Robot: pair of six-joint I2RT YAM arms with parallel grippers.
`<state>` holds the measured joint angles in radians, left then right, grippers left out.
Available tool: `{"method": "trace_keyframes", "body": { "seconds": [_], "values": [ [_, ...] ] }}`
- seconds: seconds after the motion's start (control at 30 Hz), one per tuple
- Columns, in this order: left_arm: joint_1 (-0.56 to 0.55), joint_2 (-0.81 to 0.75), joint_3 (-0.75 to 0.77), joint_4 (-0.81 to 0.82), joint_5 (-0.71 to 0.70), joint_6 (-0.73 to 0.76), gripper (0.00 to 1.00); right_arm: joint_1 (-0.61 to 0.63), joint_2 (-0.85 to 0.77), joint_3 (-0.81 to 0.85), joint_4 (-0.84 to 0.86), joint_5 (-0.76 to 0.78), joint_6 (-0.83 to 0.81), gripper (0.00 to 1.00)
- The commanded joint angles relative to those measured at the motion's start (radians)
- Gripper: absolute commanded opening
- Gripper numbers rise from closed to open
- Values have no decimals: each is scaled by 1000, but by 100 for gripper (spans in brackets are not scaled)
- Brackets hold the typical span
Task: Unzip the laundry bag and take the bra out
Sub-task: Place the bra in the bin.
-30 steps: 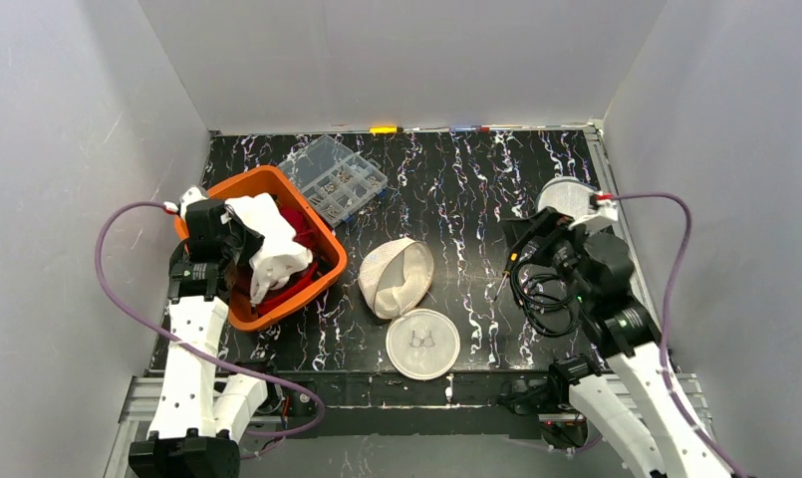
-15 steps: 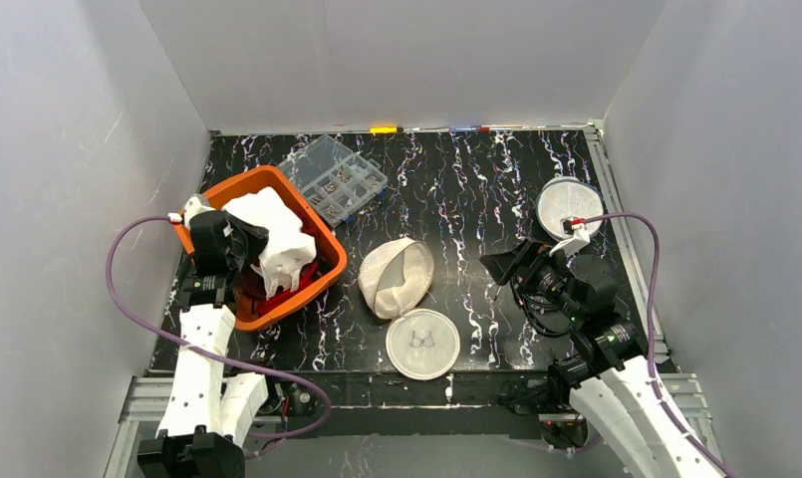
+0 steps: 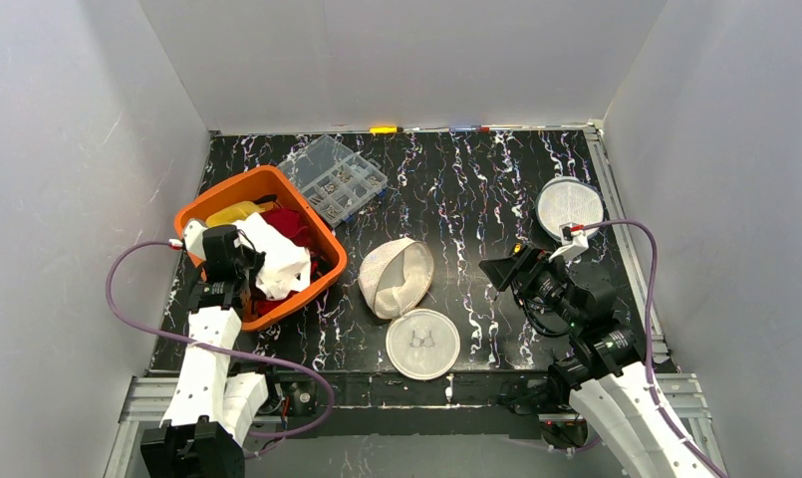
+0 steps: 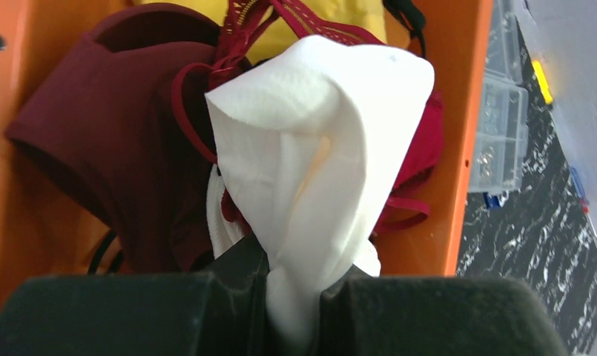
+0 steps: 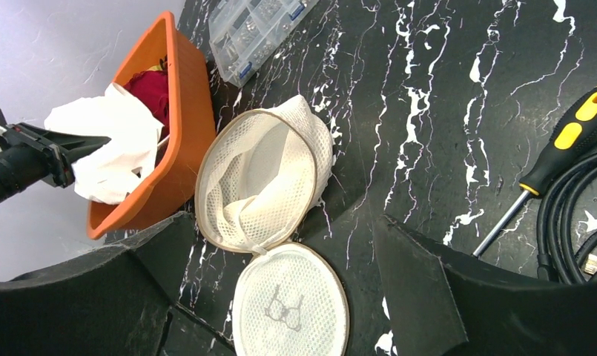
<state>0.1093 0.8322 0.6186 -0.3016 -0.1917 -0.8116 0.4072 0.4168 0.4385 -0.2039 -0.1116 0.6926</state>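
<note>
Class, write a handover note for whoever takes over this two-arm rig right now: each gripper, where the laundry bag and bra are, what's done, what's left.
Left gripper: shut on the white bra, holding it over the orange bin.
Right gripper: open, holding nothing, hovering to the right of the laundry bag.
Laundry bag: between the arms, unzipped and lying open; it looks empty.
Done: unzipping, bra out.
Left: probably just releasing the bra into the bin.
</note>
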Motion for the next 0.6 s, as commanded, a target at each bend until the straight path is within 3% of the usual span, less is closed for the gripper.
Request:
{"method": "trace_keyframes", "body": {
  "seconds": [0.0,0.2,0.3,0.43,0.57],
  "values": [
    [6,-1,9,-63,-156,-31,4,3,-29,-1,24,20,-2,98],
    [6,-37,42,-80,-141,29,48,3,-20,7,34,20,-16,98],
    [6,-76,99,-121,-122,47,64,5,-18,19,29,21,-22,98],
    [6,-123,196,-208,-101,85,70,6,-12,40,27,18,-25,98],
    [-11,-106,338,-320,-79,165,69,7,-2,52,45,1,-17,98]
  ]
}}
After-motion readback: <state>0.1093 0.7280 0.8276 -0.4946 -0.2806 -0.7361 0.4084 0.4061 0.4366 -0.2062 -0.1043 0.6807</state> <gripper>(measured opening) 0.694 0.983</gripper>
